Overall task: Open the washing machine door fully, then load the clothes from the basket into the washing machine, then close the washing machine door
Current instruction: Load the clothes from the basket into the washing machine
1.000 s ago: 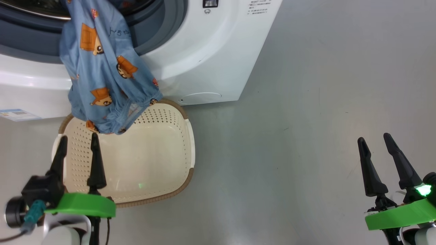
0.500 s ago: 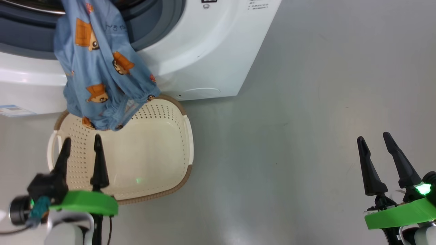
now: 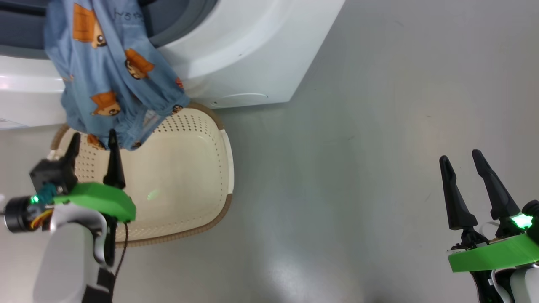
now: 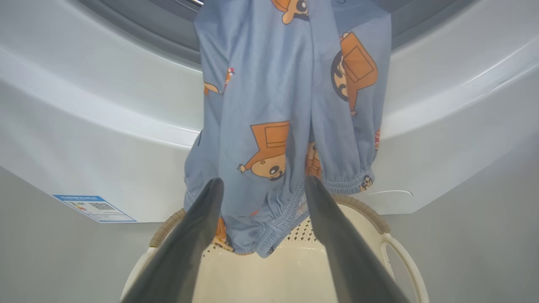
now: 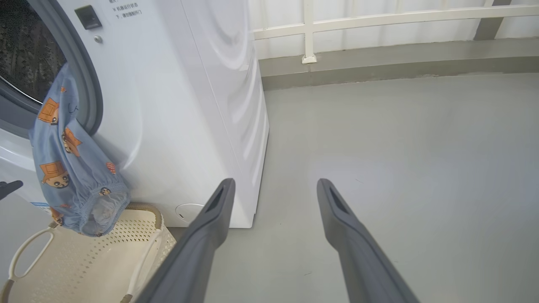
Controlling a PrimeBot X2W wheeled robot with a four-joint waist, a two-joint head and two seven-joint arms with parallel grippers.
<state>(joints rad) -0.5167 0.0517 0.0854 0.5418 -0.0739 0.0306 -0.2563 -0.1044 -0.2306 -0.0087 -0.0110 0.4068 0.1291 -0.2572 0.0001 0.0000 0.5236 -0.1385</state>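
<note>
A white front-loading washing machine [image 3: 236, 46] stands on a grey floor [image 3: 358, 126]. A light-blue garment [image 3: 109, 80] printed with orange cartoon figures hangs from the machine's opening, its hem over the cream perforated plastic basket [image 3: 189, 168] just in front of the machine. The left gripper [image 3: 94, 134], spread and empty, points at the hem. The right gripper [image 3: 460, 155], also spread and empty, hovers well apart from the machine.
</note>
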